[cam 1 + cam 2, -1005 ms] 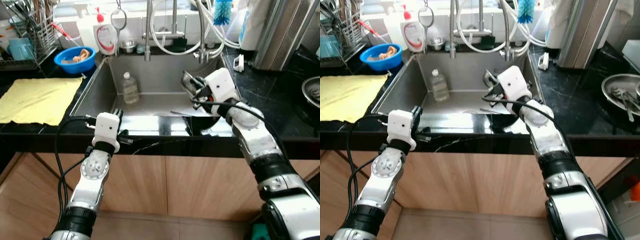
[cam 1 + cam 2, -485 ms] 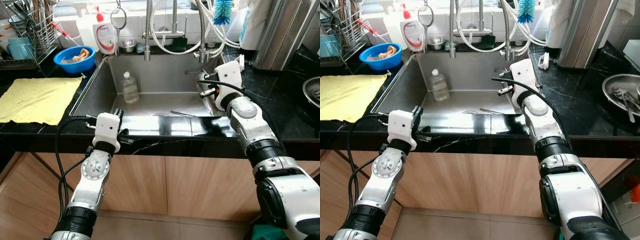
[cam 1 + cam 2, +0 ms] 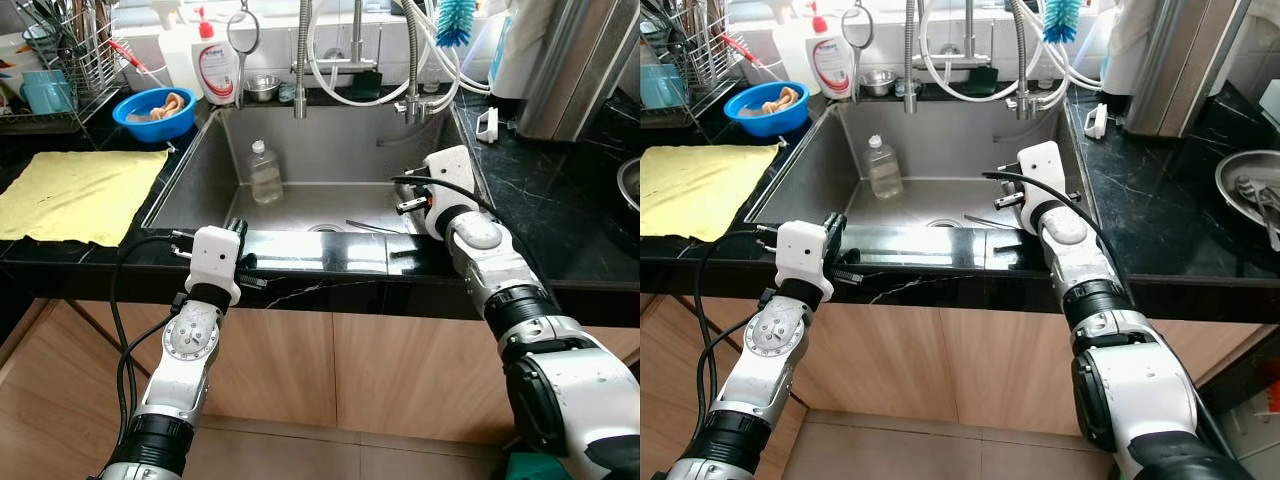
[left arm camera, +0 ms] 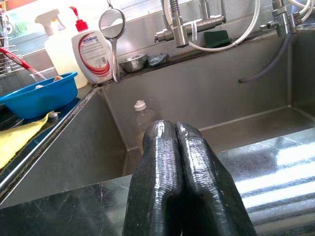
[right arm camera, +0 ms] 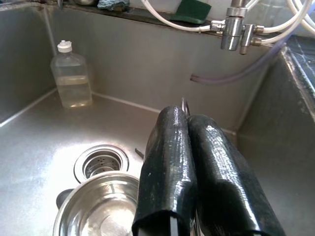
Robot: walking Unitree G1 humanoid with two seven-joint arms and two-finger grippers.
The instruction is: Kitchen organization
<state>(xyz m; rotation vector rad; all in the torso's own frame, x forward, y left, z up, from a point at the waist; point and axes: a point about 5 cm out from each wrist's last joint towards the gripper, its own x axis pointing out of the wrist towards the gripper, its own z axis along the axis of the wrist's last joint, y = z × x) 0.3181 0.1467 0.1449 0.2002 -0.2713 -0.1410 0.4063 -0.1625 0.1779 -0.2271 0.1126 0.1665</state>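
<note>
The robot stands at a black counter (image 3: pixel 560 215) with a stainless steel sink (image 3: pixel 200 175) set into it. The left gripper (image 4: pixel 183 129) rests at the front edge of the sink, its two black fingers (image 4: pixel 157 162) pressed together with nothing between them. The right gripper (image 5: pixel 189 115) hangs over the right side of the basin, near the right wall; its fingers (image 5: pixel 167 157) are closed on each other, and a thin metal piece (image 5: pixel 184 105) peeks out just beyond their tips, though whether it is gripped cannot be told.

Below the right gripper, a steel bowl (image 5: pixel 93 209) sits on the sink floor just beside the round drain strainer (image 5: pixel 101 161). A clear plastic bottle (image 3: pixel 264 173) with a white cap stands upright at the back left corner of the basin. A slim utensil (image 3: pixel 372 227) lies flat on the sink floor near the front.

On the counter to the left lies a yellow cloth (image 3: pixel 75 195), and behind it a blue bowl (image 3: pixel 153 112) holding some items. A dish soap bottle (image 3: pixel 217 68) stands behind the sink, beside a hanging round strainer (image 3: pixel 242 32), and a dish rack (image 3: pixel 60 60) stands at the far left. A faucet (image 3: pixel 304 55) with looped hoses rises behind the basin.
</note>
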